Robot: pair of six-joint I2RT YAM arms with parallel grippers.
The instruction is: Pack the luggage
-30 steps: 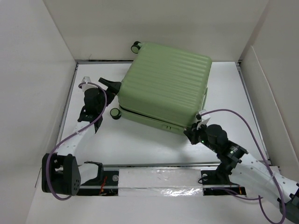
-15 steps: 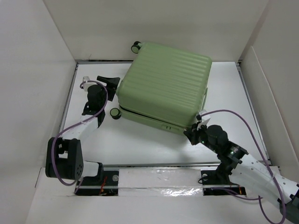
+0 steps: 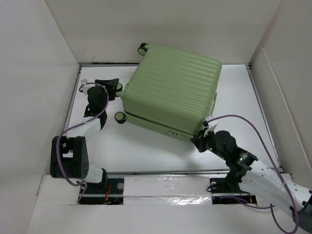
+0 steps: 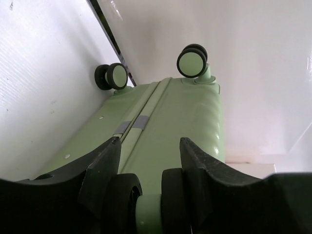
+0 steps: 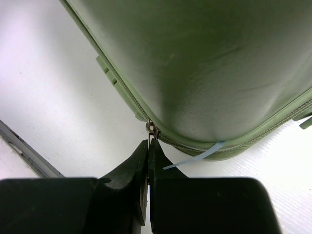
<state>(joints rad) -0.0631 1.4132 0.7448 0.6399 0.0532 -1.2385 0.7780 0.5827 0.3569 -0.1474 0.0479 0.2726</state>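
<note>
Fingers [image 4: 100,170] of the left hand [image 4: 149,142], at nine o'clock of the luggage [image 3: 173,87], stand part-spread astride a corner wheel [image 4: 126,195]; whether they grip it cannot be told. Luggage lies closed, ribbed shell up, toward twelve o'clock on the desk [image 3: 146,146]. Right hand [image 5: 148,145], at five o'clock, pinches the zipper pull [image 5: 152,130].

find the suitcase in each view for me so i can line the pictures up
Top: the suitcase lies flat mid-table, wheels at its left end.
Left wrist: the suitcase runs away from the left claw, which straddles a wheel.
Right wrist: the suitcase fills the upper frame, with the right claw shut on the zip pull.
Shared landmark: the zip seam round its side.
</note>
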